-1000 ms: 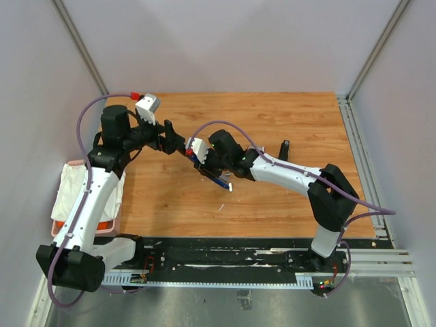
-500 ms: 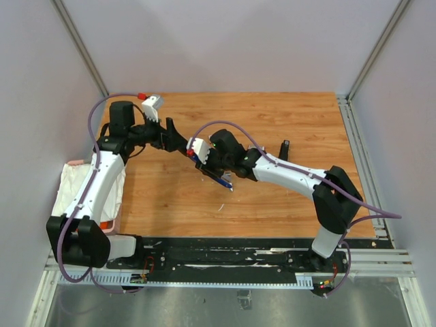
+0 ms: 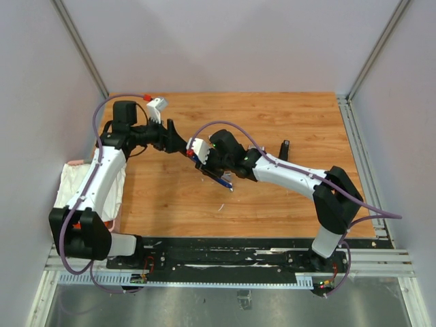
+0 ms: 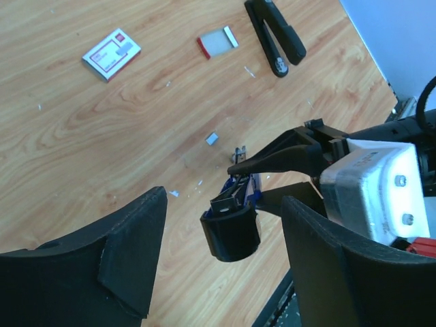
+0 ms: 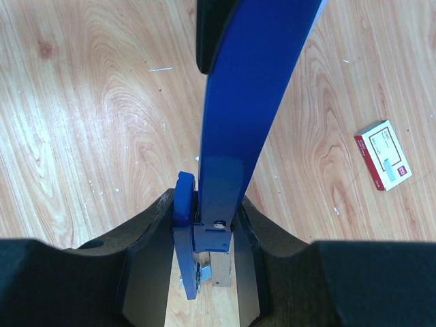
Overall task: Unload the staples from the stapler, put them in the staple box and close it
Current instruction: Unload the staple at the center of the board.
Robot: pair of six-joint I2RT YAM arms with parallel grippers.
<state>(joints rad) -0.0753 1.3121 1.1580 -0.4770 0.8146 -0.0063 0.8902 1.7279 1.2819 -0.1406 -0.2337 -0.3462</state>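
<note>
Wood-grain boards make up the table (image 3: 286, 116), which is closed in by grey walls. A blue stapler (image 5: 252, 88) is clamped near its hinge by the right gripper (image 5: 204, 225) and held clear of the wood. The left gripper (image 4: 228, 235) is spread wide – nothing is gripped, though the stapler's dark end is framed between its fingers. One short silvery bar of staples (image 4: 212, 138) is seen loose on the table – well apart from a black stapler (image 4: 274, 35).

Blue stapler (image 4: 235, 211) before left jaws, box (image 4: 112, 54) beyond
</note>
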